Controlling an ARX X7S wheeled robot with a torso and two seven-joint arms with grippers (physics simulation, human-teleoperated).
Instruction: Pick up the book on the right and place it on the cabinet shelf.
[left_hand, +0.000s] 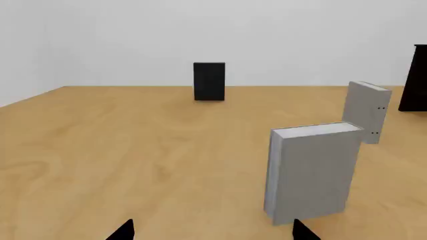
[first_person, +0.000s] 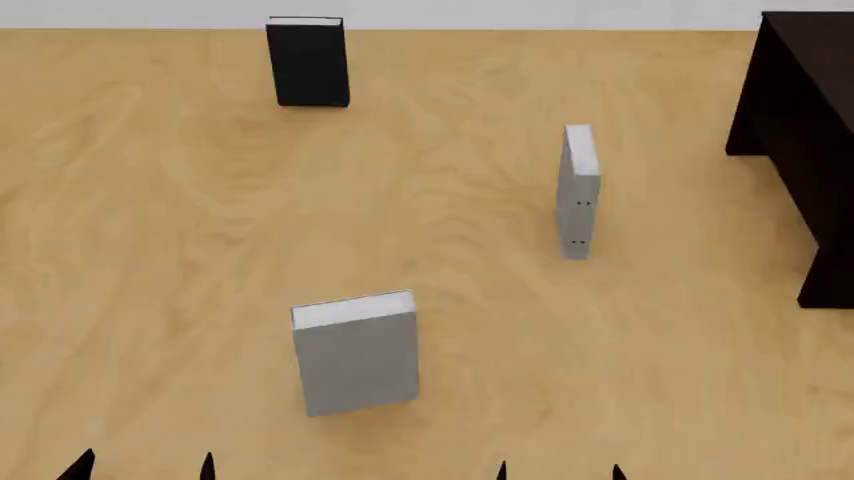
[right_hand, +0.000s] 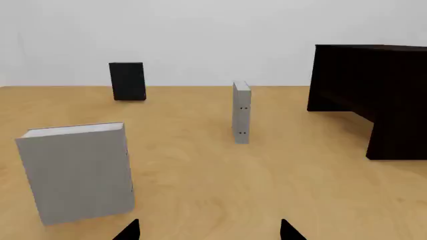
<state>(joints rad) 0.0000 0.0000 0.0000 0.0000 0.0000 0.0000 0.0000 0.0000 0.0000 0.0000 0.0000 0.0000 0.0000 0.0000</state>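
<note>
wooden floor holds the book (right_hand: 241, 112) upright, well ahead of the wide-spread right gripper (right_hand: 208, 230)

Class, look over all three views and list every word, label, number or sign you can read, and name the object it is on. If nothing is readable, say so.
No readable text in any view.
Grey book with dots: two pairs of tiny dark dots on its spine, not letters.
Nearer grey book: plain cover, no title.
Black book: plain cover, no marking.
Dark cabinet: no label or sign.
</note>
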